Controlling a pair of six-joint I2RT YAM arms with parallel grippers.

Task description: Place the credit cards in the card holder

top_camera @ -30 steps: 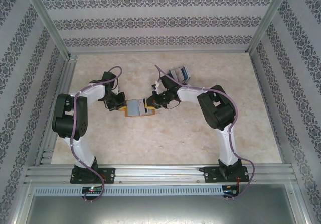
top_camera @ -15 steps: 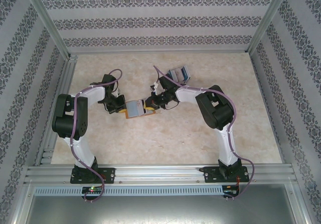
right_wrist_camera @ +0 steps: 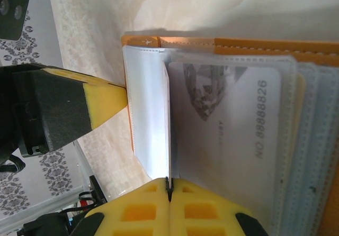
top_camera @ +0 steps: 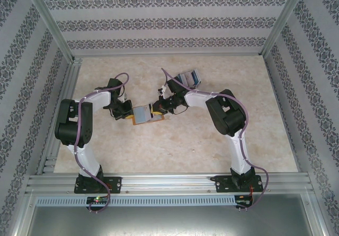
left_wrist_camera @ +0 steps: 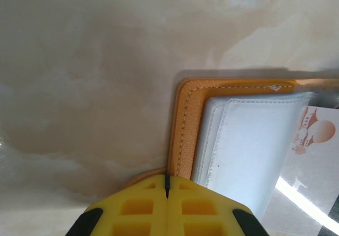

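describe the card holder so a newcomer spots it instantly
On the table, midway between the left gripper and right gripper, lies the open card holder. Its orange-brown stitched border around clear plastic sleeves sets it apart from the loose credit cards stacked farther back.

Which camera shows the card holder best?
The right wrist view: the holder lies open, clear sleeves and a numbered card plain. The left wrist shows its orange corner; the top view, a small distant patch.

White-and-black arms (top_camera: 91, 164) carry purple cables (top_camera: 77, 154) and yellow, black-backed gripper fingers (left_wrist_camera: 135, 210).
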